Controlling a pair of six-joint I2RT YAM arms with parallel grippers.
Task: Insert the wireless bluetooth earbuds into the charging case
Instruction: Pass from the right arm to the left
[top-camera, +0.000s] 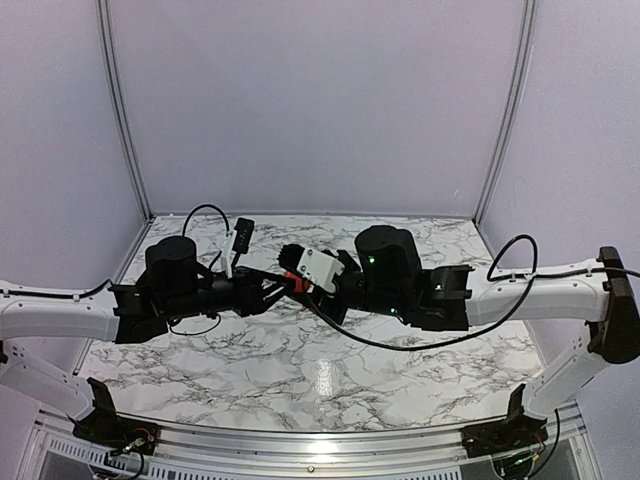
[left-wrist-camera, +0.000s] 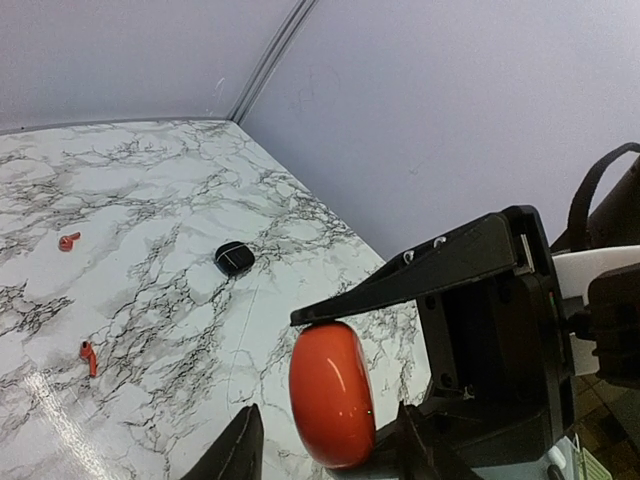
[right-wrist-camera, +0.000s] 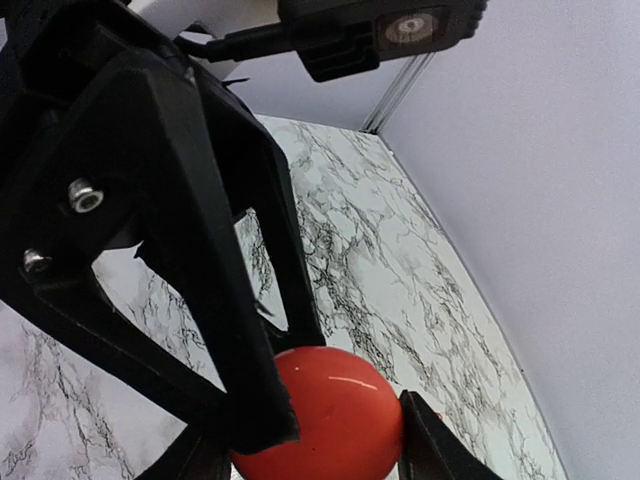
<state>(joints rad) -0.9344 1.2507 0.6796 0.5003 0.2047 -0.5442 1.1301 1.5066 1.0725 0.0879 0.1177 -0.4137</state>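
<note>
Fingers of the R gripper (right-wrist-camera: 315, 455) are clamped on the red case (right-wrist-camera: 330, 410), one matte black finger above it and one below as the L wrist cam sees it. L gripper (left-wrist-camera: 325, 455) has its fingers (left-wrist-camera: 236, 452) spread either side of the same case, w/ a gap showing on one side. The case is glossy, smooth and egg-round w/ a bright highlight, held up off the table (top-camera: 300, 380) where both arms meet mid-table. Both grippers are angular black plastic; the L one shows a triangular cutout and two metal screws in the R wrist cam. The tabletop is white marble-look w/ grey-black veins, shiny, w/ lamp glare near the front. Walls are plain pale lilac panels w/ metal rails at the corners. Count: 2 red earbuds on the table, one (left-wrist-camera: 68, 241) farther back and one (left-wrist-camera: 89, 357) nearer, well apart and neither in a case; 1 black case (left-wrist-camera: 235, 258), oval and flat on the table, off to their side; 1 red case.
</note>
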